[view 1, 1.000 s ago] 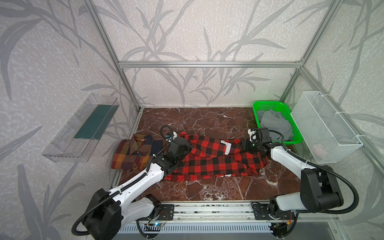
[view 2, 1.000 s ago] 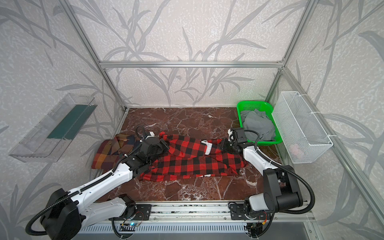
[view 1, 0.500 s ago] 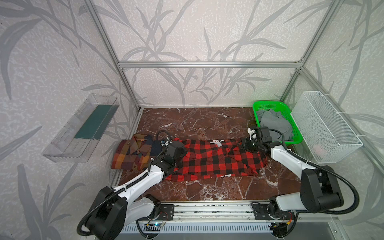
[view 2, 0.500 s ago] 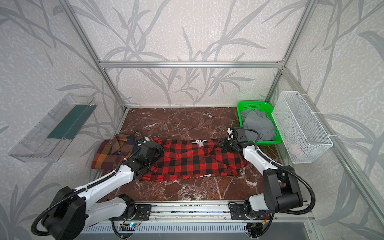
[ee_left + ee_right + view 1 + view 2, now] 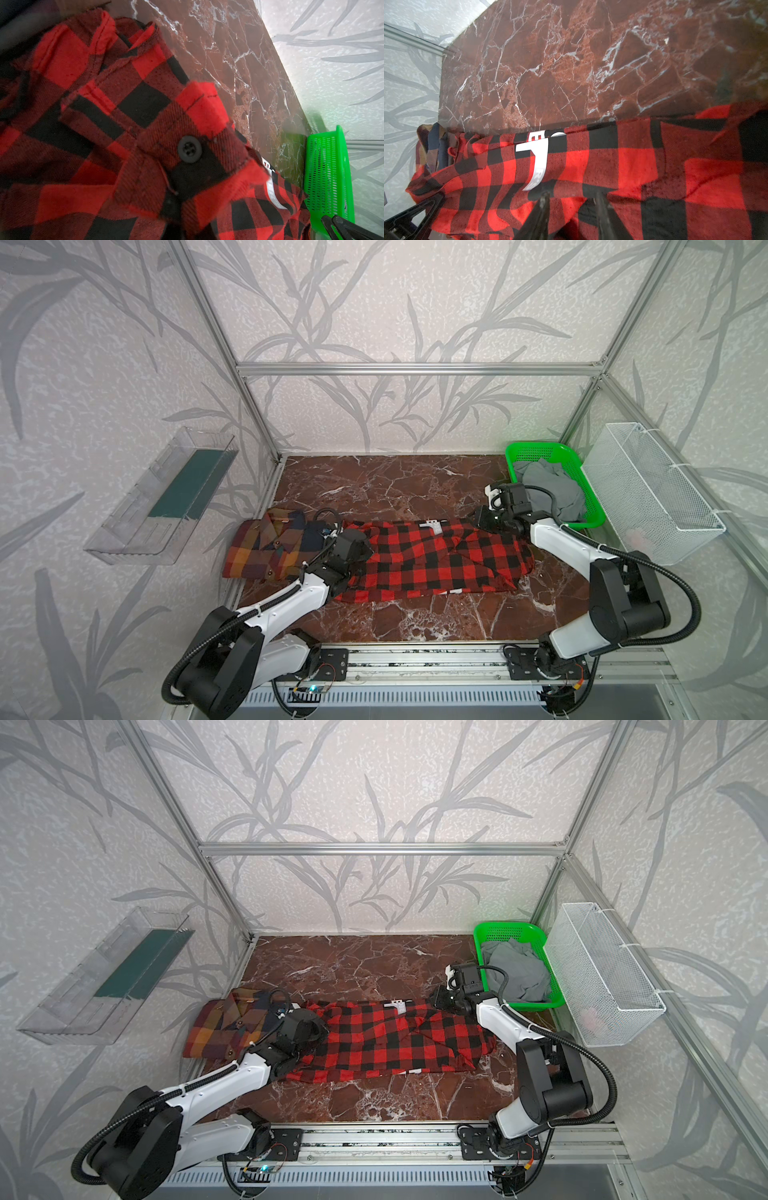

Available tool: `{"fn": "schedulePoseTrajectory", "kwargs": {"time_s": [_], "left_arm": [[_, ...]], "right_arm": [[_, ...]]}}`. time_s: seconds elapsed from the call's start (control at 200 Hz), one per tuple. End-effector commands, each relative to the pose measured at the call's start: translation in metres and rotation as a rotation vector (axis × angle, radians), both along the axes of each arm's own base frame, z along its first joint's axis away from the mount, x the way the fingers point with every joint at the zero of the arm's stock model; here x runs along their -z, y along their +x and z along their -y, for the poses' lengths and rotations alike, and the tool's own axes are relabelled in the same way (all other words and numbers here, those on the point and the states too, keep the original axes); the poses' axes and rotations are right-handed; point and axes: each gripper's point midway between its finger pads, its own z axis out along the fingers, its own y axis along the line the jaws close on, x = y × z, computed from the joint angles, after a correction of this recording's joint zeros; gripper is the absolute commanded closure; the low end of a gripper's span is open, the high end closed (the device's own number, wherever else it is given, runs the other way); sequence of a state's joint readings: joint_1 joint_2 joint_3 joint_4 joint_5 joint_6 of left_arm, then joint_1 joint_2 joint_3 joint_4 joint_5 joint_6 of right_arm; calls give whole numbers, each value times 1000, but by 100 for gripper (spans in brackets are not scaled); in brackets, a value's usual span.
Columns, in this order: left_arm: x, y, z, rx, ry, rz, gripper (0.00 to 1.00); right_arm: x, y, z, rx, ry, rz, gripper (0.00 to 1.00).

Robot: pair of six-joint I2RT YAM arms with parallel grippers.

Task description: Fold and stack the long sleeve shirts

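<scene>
The red-and-black check shirt (image 5: 436,560) (image 5: 386,1040) lies spread across the middle of the marble table in both top views, its white label (image 5: 537,162) at the far edge. The brown and orange plaid shirt (image 5: 266,547) (image 5: 224,1027) lies folded at its left end. My left gripper (image 5: 368,549) (image 5: 320,1029) is at the red shirt's left end, shut on its cloth. In the left wrist view the bunched cloth and a black button (image 5: 189,149) hide its fingers. My right gripper (image 5: 478,517) (image 5: 571,199) is at the shirt's far right corner, fingers apart with a ridge of cloth between them.
A green basket (image 5: 515,456) with grey cloth (image 5: 548,489) stands at the back right, just behind the right wrist. A white wire basket (image 5: 648,497) hangs on the right wall and a clear shelf (image 5: 166,497) on the left wall. Bare marble (image 5: 395,485) lies behind the shirts.
The red shirt's far edge, lifted one second ago, now lies flat with the label further left. The left gripper has drawn back to the left and lower. The right fingers have narrowed.
</scene>
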State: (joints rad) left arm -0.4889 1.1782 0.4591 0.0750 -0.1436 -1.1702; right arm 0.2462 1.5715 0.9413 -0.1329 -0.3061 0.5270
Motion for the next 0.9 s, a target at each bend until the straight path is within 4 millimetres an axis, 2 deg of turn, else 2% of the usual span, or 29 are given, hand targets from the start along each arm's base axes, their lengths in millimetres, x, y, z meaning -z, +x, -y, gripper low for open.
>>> {"fn": "schedulePoseTrajectory", "kwargs": {"time_s": [0.0,0.055,0.145,0.165,0.335,0.455,0.56,0.58,0.66,0.78,0.86,0.895], "left_arm": [[4,0,0,18,13,-6,100],[5,-1,0,24,27,-12,100],[8,-4,-5,23,51,-17,100],[9,-5,-5,24,56,-18,100],[16,-11,-13,18,88,-21,100],[18,-10,-12,30,102,-26,98],[9,-5,-12,38,115,-4,89],[5,-4,-13,38,118,6,88],[-15,1,-17,30,150,47,78],[-47,5,-30,5,236,86,51],[-65,5,-41,-14,293,101,29],[-70,4,-46,-21,321,96,25]], "right_arm": [[10,22,10,60,-59,23,67],[20,25,15,82,-67,-8,73],[32,26,20,113,-70,-39,76],[45,24,21,113,-79,-69,76],[83,6,26,137,-97,-170,76],[92,-2,30,155,-89,-196,76],[70,-3,29,145,-98,-149,75],[57,-2,28,139,-100,-119,74],[29,-4,21,100,-124,-65,70],[-7,-14,-11,-17,-147,2,60],[-23,-25,-40,-98,-132,43,56],[-31,-30,-58,-144,-102,71,54]]}}
